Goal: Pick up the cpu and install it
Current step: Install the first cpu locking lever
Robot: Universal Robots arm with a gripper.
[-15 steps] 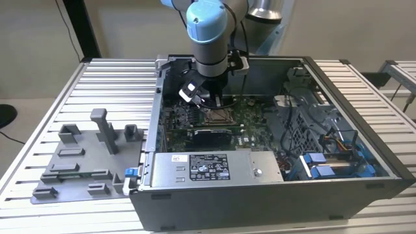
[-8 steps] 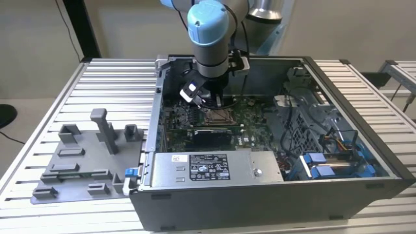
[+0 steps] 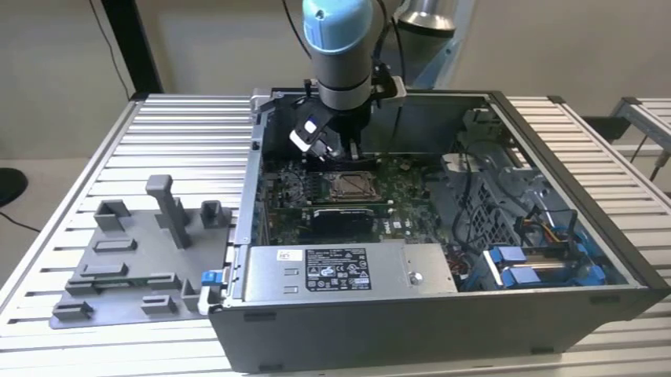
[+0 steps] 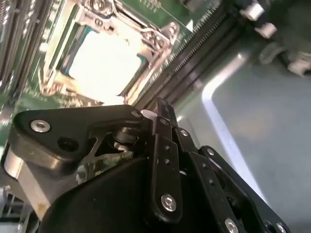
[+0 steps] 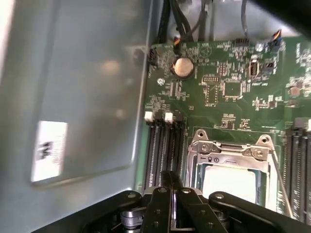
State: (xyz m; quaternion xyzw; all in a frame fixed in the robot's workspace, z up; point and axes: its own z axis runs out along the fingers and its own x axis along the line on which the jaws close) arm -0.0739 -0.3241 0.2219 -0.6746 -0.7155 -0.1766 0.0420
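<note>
While the cpu point(image 5: 228, 180) is seated in the socket point(image 5: 228, 150), the claw point(image 5: 171, 182) is seen just beside it, fingers pressed together, nothing held.

In the second wrist view the cpu point(image 4: 104, 65) is washed out to a white glare, so its top shows no detail, and its near edge is in view close to the pincer point(image 4: 158, 114). In the first wrist view the picture's lower edge and the pincer's point(image 5: 171, 182) black links cut off the near part of the socket frame point(image 5: 228, 150). In the exterior view the arm point(image 3: 341, 71) covers the case's back wall, and the pincer's tips are too small to read.
</note>
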